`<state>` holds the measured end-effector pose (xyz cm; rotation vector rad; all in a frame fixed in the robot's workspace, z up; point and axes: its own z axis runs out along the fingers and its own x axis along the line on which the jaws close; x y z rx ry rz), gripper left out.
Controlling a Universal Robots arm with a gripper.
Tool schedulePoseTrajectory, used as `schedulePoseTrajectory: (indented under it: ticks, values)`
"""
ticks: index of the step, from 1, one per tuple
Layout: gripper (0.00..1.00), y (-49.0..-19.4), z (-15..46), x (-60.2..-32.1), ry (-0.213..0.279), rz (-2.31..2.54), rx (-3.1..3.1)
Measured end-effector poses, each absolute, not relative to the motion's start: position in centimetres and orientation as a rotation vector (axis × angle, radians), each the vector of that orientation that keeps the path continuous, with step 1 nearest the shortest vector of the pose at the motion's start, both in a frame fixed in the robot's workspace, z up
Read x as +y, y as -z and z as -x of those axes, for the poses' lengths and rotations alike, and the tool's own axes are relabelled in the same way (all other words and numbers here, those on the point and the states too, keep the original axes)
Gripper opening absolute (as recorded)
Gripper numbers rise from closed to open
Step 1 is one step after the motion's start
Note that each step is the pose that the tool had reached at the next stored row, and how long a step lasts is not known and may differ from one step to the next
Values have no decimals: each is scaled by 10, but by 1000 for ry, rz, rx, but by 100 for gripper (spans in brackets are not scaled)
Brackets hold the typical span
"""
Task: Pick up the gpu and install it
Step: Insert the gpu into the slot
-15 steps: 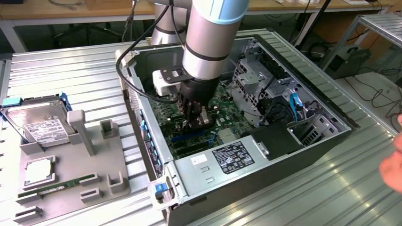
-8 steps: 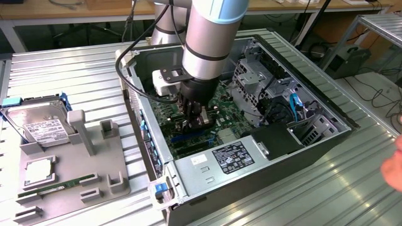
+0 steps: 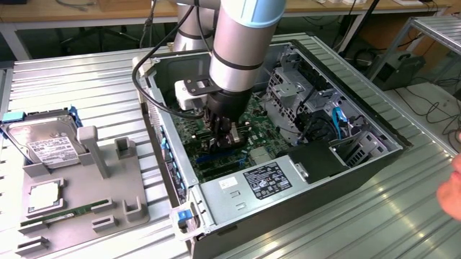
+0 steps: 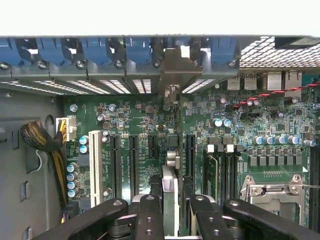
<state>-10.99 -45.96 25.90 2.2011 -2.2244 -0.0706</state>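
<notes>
The fingers are closed on the gpu, a thin card seen edge-on between the black finger links in the wrist view; the card's long axis runs from the fingers toward the case's rear wall, in line with the black slots on the green motherboard; its silver bracket stands at the far end, against the row of blue clips and vented slot covers; whether the card is fully seated in a slot cannot be told.

The wrist view also shows a white slot, a braided cable and a metal processor socket.

The exterior view shows the arm reaching down into the open computer case, the fingers low over the board; the case lies on a ribbed metal table; well apart, toward the exterior view's left, a grey holder carries a silver hard drive, a chip and a slim green memory stick; a person's hand sits at the exterior view's right edge.
</notes>
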Motion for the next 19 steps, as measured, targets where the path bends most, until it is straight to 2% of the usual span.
schedulePoseTrajectory:
  ticks: [19]
  values:
    - [26,-251,110,-460,71,-2201,-2224]
